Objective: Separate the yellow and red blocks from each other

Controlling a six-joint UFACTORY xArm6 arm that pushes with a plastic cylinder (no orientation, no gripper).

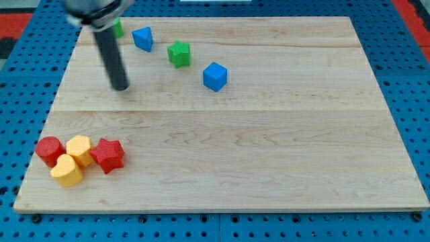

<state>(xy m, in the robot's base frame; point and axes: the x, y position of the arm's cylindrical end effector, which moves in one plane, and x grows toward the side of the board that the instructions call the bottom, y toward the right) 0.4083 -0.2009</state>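
Four blocks huddle at the board's lower left, touching one another: a red round block [49, 150], a yellow block with flat sides [80, 149], a yellow heart-shaped block [66, 171] and a red star-shaped block [108, 154]. My tip [121, 87] is moving low over the board at the upper left, well above this cluster and apart from every block. The dark rod rises from it toward the view's top.
A green block [118, 27] is partly hidden behind the rod at the top left. A blue block [142, 38], a green star-shaped block [179, 54] and a blue cube [215, 76] run along the upper board. The wooden board [269, 148] lies on a blue pegboard.
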